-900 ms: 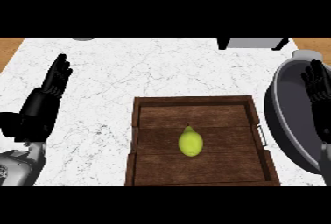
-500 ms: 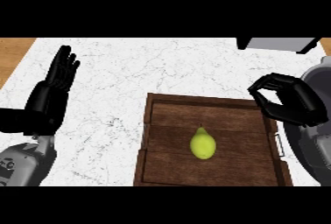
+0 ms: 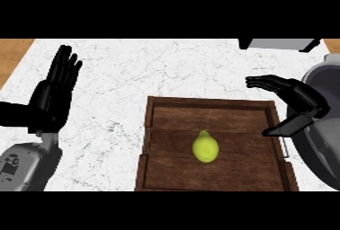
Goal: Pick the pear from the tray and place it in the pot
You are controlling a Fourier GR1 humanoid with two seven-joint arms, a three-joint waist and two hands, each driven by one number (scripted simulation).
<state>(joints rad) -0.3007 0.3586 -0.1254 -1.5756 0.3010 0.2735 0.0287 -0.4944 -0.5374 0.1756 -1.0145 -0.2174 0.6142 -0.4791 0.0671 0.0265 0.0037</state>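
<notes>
Head view, the only angle on offer. The yellow-green pear lies on the floor of the dark brown wooden tray, roughly mid-tray. It touches no wall. Its stem points to 12 o'clock, so the long axis runs 12 to 6, straight up and down the view.

The black right hand hangs over the tray's far right corner, and part of it overlaps the rim of the big grey metal pot. Its fingers are released, spread and gently curved toward 9 o'clock, and the thumb drops away toward 7. Nothing is held.

Here's the relation that matters: from that hand the pear sits at about 8 o'clock, near but clearly apart, with bare tray boards between them. The pot is at 3 o'clock from the pear, just past the tray's right wall.

Over at the view's left, the black left hand rests above the white marble tabletop, fingers straight and pointing to 12, released. It is well apart from the pear, at about 10 o'clock from it and outside the tray's left wall.

My call is that the right hand is the nearer one and also the pot-side one. Because the pear lies lengthwise, closing across its narrow width from 3 and 9 looks like the natural approach.
</notes>
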